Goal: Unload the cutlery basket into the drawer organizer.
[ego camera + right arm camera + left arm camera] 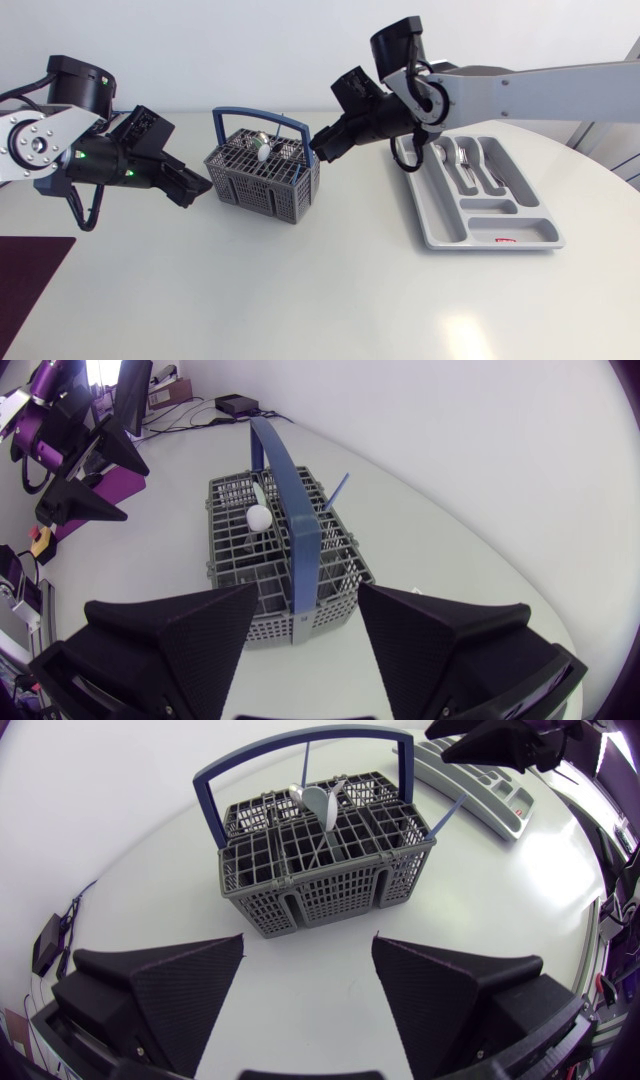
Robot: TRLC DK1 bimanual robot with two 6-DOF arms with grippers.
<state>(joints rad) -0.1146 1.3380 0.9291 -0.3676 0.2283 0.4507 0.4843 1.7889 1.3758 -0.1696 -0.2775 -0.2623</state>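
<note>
The grey plastic cutlery basket with the blue handle (262,172) stands on the round white table (330,290), a bit toward 10 o'clock from the middle. A shiny metal spoon (262,152) sticks up inside it, and the flat grey drawer organizer tray (520,232) lies off at its 3 o'clock with some shiny cutlery (455,160) in its slots. The left black claw (195,188) sits just beside the basket at 9 o'clock with its two fingers wide apart and holding nothing, and the right black claw (322,147) is close by the basket's 2 o'clock corner, also wide open with nothing in it.
</note>
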